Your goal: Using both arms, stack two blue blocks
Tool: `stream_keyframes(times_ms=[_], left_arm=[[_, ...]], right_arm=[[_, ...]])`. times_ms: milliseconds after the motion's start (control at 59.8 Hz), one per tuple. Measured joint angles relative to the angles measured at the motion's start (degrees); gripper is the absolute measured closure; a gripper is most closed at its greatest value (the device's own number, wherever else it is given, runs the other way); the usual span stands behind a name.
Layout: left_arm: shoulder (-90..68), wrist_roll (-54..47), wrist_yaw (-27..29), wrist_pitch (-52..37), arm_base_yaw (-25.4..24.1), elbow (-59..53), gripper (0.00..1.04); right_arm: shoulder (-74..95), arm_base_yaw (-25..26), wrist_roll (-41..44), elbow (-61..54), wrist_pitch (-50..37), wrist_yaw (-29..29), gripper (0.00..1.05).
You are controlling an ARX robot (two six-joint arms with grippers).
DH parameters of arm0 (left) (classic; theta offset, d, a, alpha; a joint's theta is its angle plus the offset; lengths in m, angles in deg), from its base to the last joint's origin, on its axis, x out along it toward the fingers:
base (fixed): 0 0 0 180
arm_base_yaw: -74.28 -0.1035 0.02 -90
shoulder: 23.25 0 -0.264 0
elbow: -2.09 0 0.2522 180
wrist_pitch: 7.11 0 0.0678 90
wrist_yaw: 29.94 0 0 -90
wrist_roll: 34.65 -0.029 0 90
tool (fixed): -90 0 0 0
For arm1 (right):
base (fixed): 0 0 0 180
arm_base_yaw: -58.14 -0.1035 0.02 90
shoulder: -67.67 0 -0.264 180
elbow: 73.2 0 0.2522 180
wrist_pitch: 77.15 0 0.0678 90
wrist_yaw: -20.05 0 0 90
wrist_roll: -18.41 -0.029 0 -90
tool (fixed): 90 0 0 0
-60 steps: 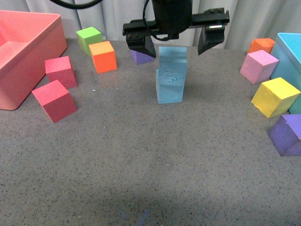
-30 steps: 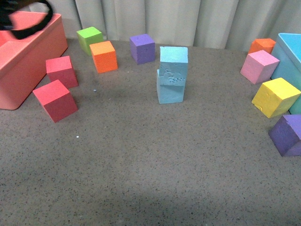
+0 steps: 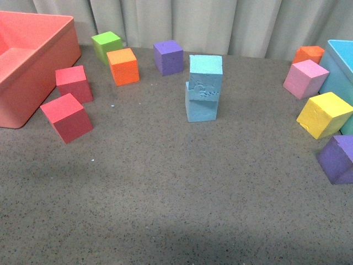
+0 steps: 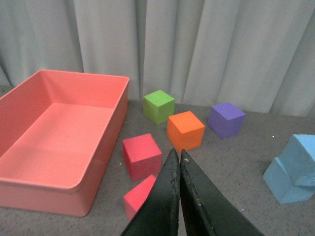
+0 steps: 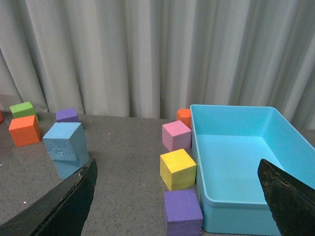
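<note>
Front view: the 2 blue blocks (image 3: 204, 88) stand stacked mid-counter (image 3: 176, 210), the upper one turned slightly, no arm near. Left wrist view: the left pincer (image 4: 178, 156) is closed, empty. Right wrist view: the right pincer (image 5: 177, 172) is spread wide, empty.

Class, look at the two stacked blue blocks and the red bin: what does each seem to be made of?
Blue blocks: probably soft foam, matte; the scuffed dents on one face look pressed in. Red bin: likely moulded plastic, smooth with a slight sheen, thin walls and rounded corners.
</note>
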Motion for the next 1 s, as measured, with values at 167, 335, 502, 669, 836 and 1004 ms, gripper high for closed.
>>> stream_keyframes(times_ms=[167, 335, 502, 669, 836, 1004], left_arm=[[9.33, 0.00, -2.80, 3.96, -2.25, -4.72, 1.01], [18.64, 0.00, -4.46, 10.01, -4.33, -8.33, 1.01], [33.88, -0.04, -9.18, 21.97, -8.98, -11.32, 1.01], [41.66, -0.04, -9.14, 28.72, -9.05, -11.47, 1.01], [48.09, -0.04, -9.16, 34.69, -9.05, -11.52, 1.01], [53.24, -0.04, -9.16, 39.47, -9.05, -11.52, 1.01]], right_arm=[[-0.02, 0.00, 0.00, 0.00, 0.00, -0.02, 0.10], [-0.02, 0.00, 0.00, 0.00, 0.00, -0.02, 0.10], [-0.02, 0.00, 0.00, 0.00, 0.00, -0.02, 0.10], [-0.02, 0.00, 0.00, 0.00, 0.00, -0.04, 0.10], [-0.02, 0.00, 0.00, 0.00, 0.00, -0.02, 0.10], [-0.02, 0.00, 0.00, 0.00, 0.00, -0.04, 0.10]])
